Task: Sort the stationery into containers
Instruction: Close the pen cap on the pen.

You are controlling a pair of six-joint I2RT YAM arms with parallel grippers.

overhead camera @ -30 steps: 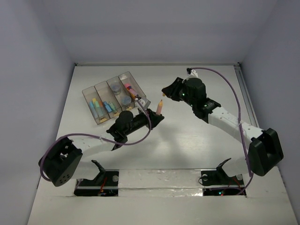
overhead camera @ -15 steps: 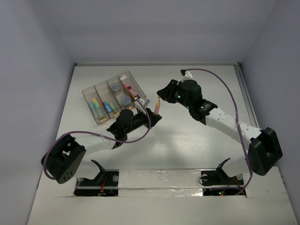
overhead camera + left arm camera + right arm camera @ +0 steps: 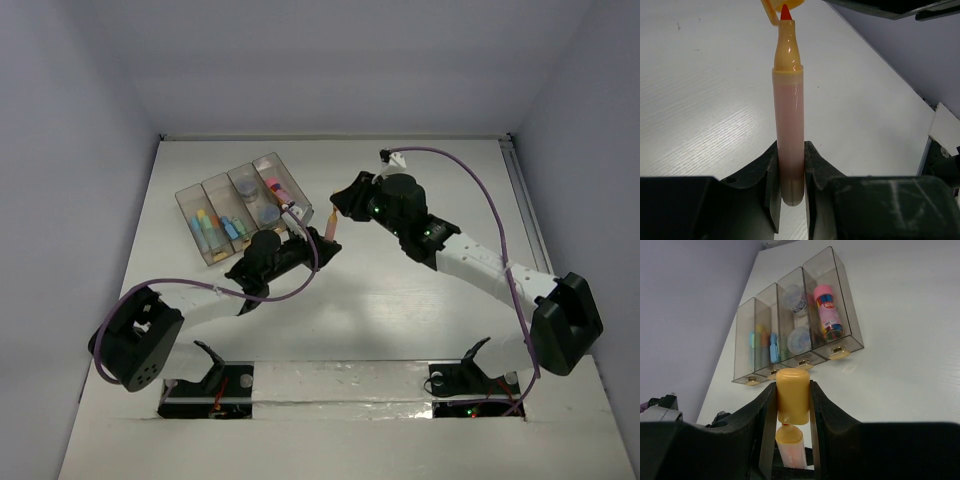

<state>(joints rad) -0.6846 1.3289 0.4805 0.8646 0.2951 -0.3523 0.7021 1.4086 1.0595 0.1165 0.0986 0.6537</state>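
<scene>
Orange-pink in its barrel, one marker (image 3: 789,125) is clamped upright between the left fingers (image 3: 811,175), which are closed on its lower end. Its yellow neck and red tip project well beyond the fingertips. A yellow cap (image 3: 793,395) is gripped by its sides between the right fingers (image 3: 767,412). Its open mouth is turned down towards the red tip directly beneath it. In the left wrist view the tip is seen just at the rim of the cap, but the cap is not yet pushed on.

Beyond the right fingers, past the cap, the smoky tray (image 3: 841,275) lies on the worktop (image 3: 400,300). All four of its compartments are already occupied:

- A pink tube (image 3: 827,315) lies in the compartment furthest to the right of the fingers.
- Two round grey pots (image 3: 799,340) are held in the next one.
- Blue pieces (image 3: 773,347) lie in the third, and yellow and green ones in the last, though these are too small to be told apart fully.

Outside the tray, no loose stationery other than the held marker and cap can be made out in the overhead view. The sorting is therefore judged nearly finished. What is left appears to be seating the cap on the marker and then placing the marker into a compartment, most likely beside the pink tube.
</scene>
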